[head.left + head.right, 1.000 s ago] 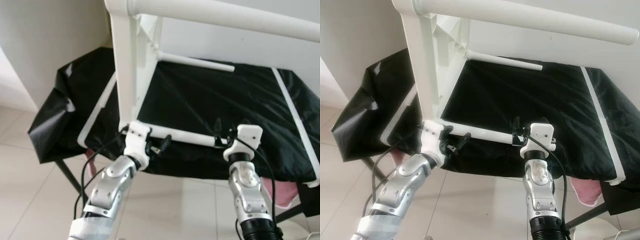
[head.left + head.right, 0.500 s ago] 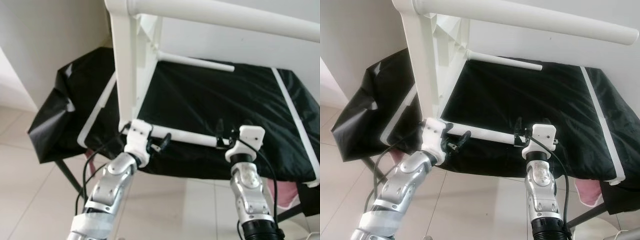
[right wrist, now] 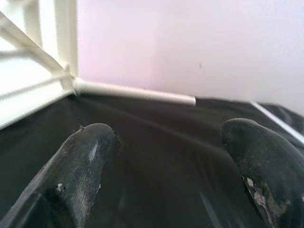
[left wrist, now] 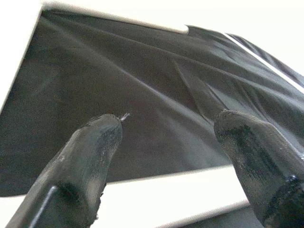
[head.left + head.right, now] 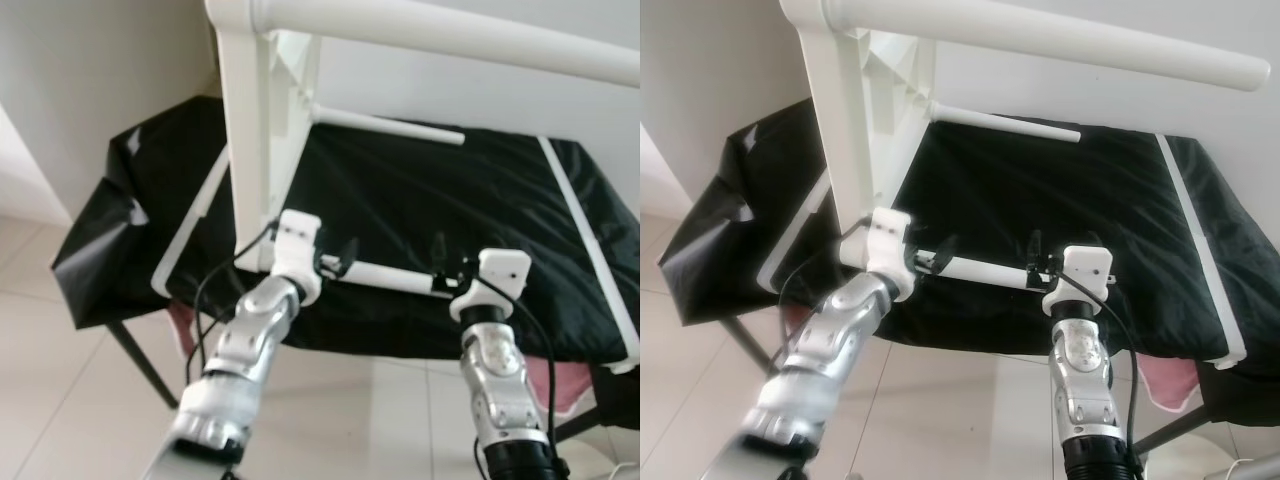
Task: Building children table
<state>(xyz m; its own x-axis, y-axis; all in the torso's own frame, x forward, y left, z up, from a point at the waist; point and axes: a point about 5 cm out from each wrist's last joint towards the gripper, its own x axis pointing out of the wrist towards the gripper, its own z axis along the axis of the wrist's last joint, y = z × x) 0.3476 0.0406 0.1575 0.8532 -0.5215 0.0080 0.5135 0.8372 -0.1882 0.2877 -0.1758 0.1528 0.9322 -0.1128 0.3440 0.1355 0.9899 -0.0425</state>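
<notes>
Black sheeting point(image 5: 440, 200) is covering the bench point(image 5: 135, 350), and the white table frame point(image 5: 255, 120) is standing on it, on its side. Its lowest rod point(image 5: 395, 277) is lying along the bench's near edge, a thick upper bar point(image 5: 450, 30) is crossing high above the rod, and a thin rod point(image 5: 390, 125) is jutting out from the frame farther back.

The left gripper point(image 5: 340, 262) is sitting at the lowest rod's end nearest the frame's upright leg point(image 5: 245, 140), its fingers spread apart side by side along the rod; in the left wrist view the fingers point(image 4: 90, 156) are gaping wide, with the white rod crossing between them, not pinched.

The right gripper point(image 5: 450, 262) is sitting at the rod's other end, its white wrist block just beyond the rod's tip. In the right wrist view its fingers point(image 3: 80, 161) are standing wide apart, holding nothing, looking over the sheeting toward the thin rod point(image 3: 137, 91) and the wall point(image 3: 190, 42).

A white strip point(image 5: 590, 250) is lying on the sheeting beyond the right gripper. Pale tiled floor point(image 5: 60, 400) is lying beneath the bench.
</notes>
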